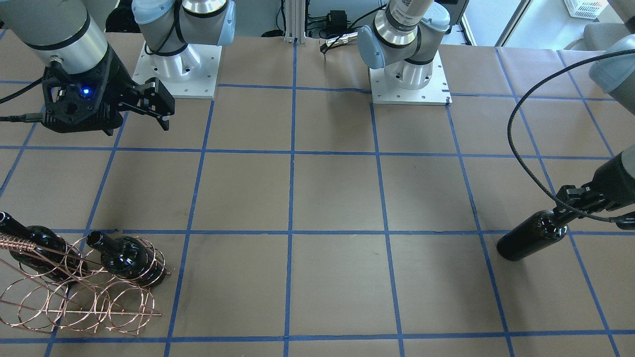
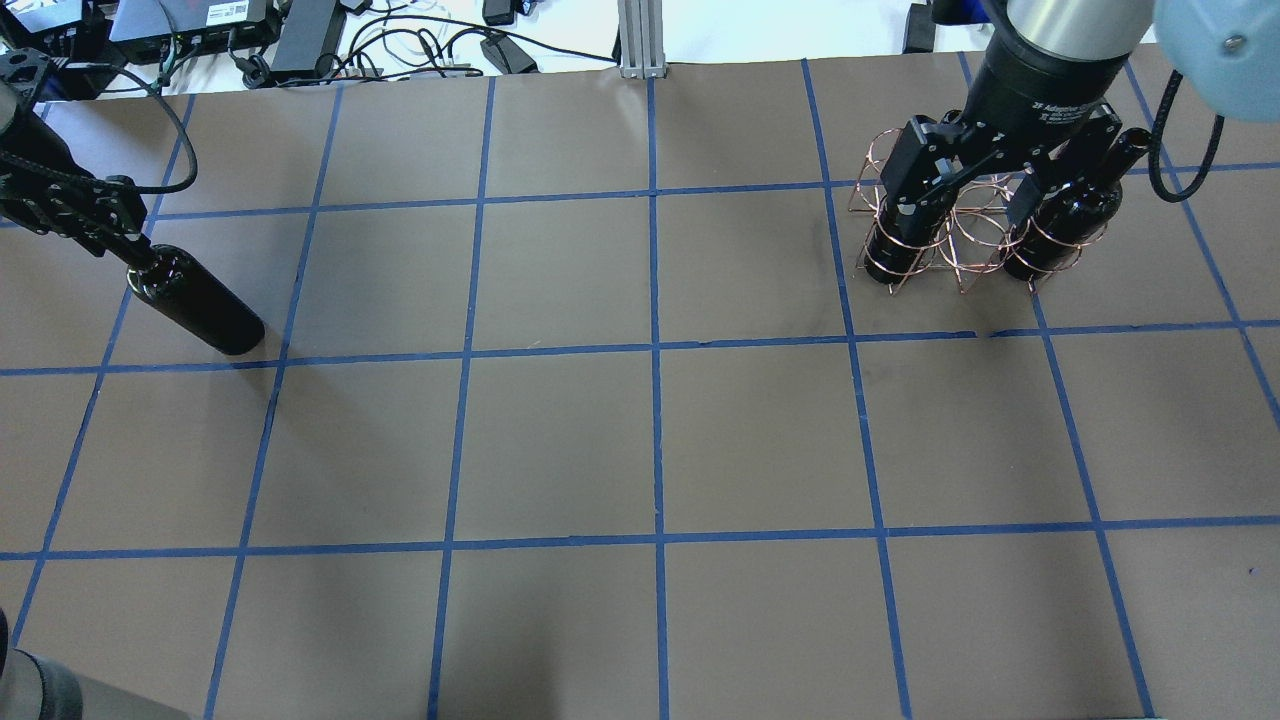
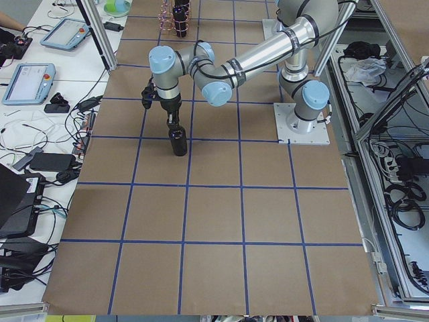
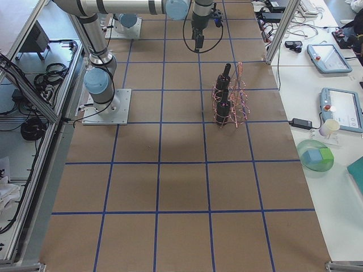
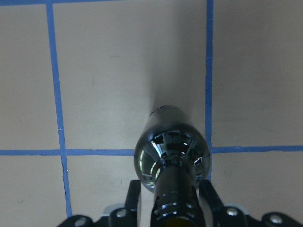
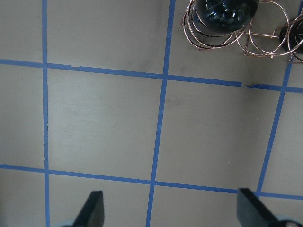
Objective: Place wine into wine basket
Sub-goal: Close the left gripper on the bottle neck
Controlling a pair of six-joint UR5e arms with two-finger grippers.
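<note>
Dark wine (image 2: 200,310) between left hand's closing fingers, wine basket (image 2: 965,240) well apart

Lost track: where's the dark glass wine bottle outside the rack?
Overhead view, far left: the dark glass wine bottle stands upright, neck between the left gripper's closing fingers.

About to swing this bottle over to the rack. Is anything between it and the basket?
Nothing lies on the table between the wine the left gripper is closing on and the wine basket. The right gripper hangs open, raised near the basket, and may crowd the approach.
</note>
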